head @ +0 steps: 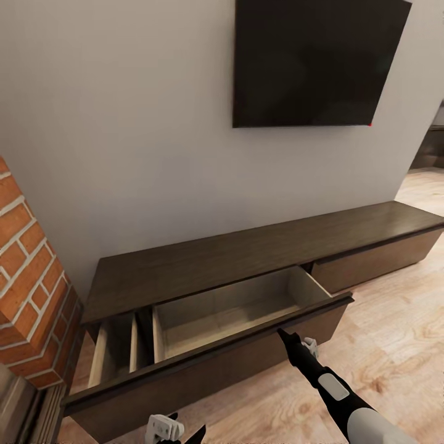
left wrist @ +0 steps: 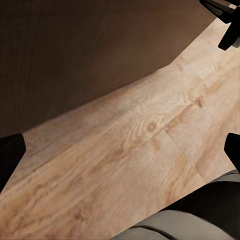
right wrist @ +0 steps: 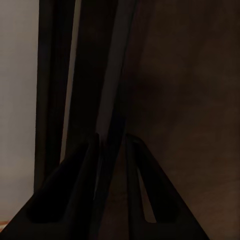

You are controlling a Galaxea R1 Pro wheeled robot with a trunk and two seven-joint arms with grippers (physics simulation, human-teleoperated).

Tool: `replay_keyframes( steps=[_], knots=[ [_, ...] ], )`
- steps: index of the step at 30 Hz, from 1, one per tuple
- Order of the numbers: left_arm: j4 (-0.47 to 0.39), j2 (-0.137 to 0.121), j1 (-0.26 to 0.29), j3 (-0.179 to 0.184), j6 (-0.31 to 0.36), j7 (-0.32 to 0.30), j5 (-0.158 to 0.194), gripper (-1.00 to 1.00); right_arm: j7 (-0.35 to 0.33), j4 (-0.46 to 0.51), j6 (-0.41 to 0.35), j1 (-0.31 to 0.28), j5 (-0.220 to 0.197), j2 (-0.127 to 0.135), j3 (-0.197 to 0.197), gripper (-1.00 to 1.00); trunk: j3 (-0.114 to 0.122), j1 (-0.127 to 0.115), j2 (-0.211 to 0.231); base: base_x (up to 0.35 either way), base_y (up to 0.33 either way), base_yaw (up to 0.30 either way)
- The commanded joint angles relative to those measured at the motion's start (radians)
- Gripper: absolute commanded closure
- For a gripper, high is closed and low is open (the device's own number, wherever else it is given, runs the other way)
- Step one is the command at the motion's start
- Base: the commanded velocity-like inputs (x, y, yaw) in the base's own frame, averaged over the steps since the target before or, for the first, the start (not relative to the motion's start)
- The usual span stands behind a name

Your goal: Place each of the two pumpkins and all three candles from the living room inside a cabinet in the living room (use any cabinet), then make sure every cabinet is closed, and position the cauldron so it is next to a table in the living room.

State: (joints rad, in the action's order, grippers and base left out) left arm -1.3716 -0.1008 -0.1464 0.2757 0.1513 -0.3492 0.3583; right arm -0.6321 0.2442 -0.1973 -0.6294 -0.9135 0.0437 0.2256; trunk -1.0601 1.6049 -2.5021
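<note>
The cabinet is a long, low, dark brown unit against the wall. Its left drawer is pulled out, and the pale wood inside is bare. My right gripper reaches the top edge of the drawer front, and its fingers are closed on that thin edge. My left gripper hangs low over the wooden floor in front of the drawer, open and holding nothing. The pumpkins, candles and cauldron are out of view.
A black television hangs on the wall above the cabinet. A brick fireplace stands close at the left. The cabinet's right drawer is closed. Wooden floor stretches to the right.
</note>
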Motion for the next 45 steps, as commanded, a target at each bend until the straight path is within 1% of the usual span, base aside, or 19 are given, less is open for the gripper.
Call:
replay_keyframes(
  steps=[1, 45],
  knots=[
    [-0.001, 0.0, 0.0, 0.0, 0.009, -0.001, 0.011, -1.0, -0.006, -0.003, -0.011, 0.0, 0.007, -0.001, -0.042, 1.0, -0.001, 0.0, 0.0, -0.033, -0.001, 0.0],
    [-0.001, 0.0, 0.0, 0.0, 0.008, -0.001, 0.01, -1.0, -0.006, -0.003, -0.011, 0.0, 0.008, -0.001, -0.042, 1.0, -0.001, 0.0, 0.0, -0.056, -0.025, 0.0]
  ],
)
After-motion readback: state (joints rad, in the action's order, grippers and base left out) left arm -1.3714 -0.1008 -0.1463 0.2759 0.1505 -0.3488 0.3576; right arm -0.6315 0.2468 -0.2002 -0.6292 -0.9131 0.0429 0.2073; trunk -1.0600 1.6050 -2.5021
